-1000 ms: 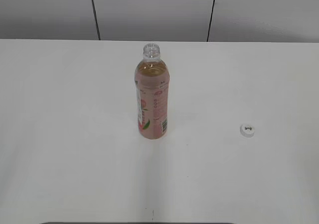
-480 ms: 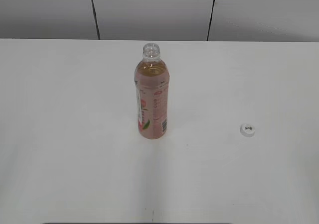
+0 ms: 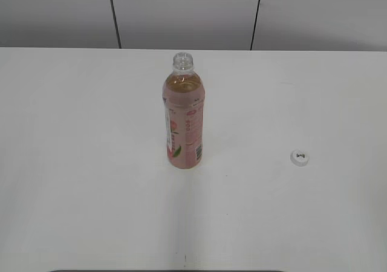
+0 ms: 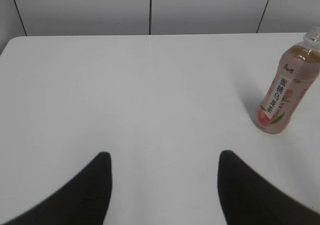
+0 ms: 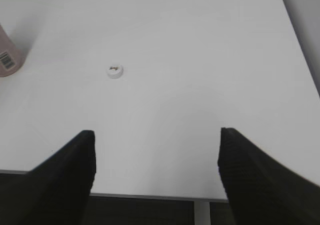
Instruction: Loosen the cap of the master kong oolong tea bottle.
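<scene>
The master kong oolong tea bottle stands upright mid-table with its neck open and no cap on it. It also shows at the right edge of the left wrist view and at the far left of the right wrist view. The white cap lies flat on the table to the bottle's right, also seen in the right wrist view. My left gripper is open and empty, well left of the bottle. My right gripper is open and empty, near the table's front edge, short of the cap. Neither gripper shows in the exterior view.
The white table runs back to a grey panelled wall. The table's front edge and right edge show in the right wrist view.
The bottle and cap hold their places; only a slight shift of the picture shows. No gripper appears in the exterior view in any frame.
</scene>
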